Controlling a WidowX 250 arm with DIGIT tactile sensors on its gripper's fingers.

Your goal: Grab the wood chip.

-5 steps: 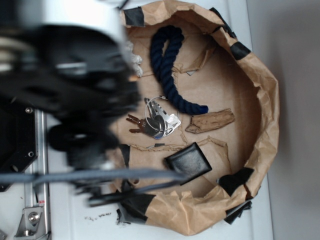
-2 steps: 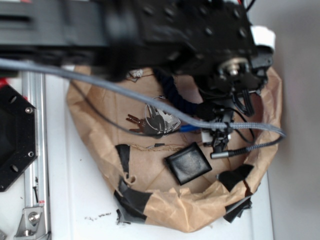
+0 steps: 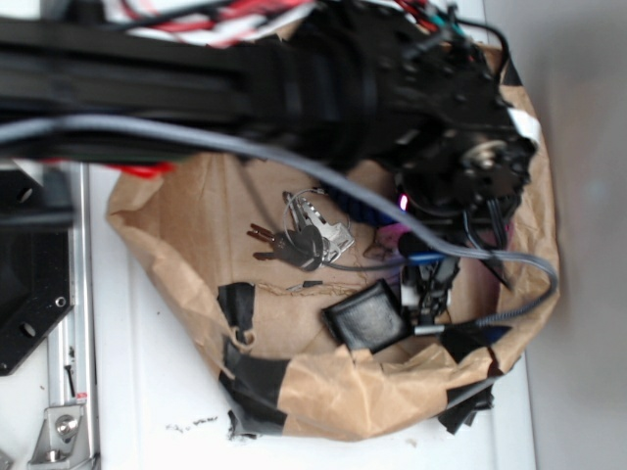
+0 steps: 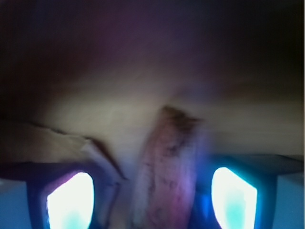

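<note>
The arm point(image 3: 294, 88) has swept right across the paper nest point(image 3: 323, 387), from the left edge a second ago to stretched over its right half now, covering the dark rope. The wood chip point(image 4: 167, 167), in plain sight a second ago, is now hidden under the gripper point(image 3: 431, 279) in the exterior view, and the wrist view shows it lying between the two glowing fingers point(image 4: 71, 202), jaws apart. The nest's rim has shifted and been pressed down on the right, and the wallet point(image 3: 367, 315) is now partly crowded by the gripper's cables.
</note>
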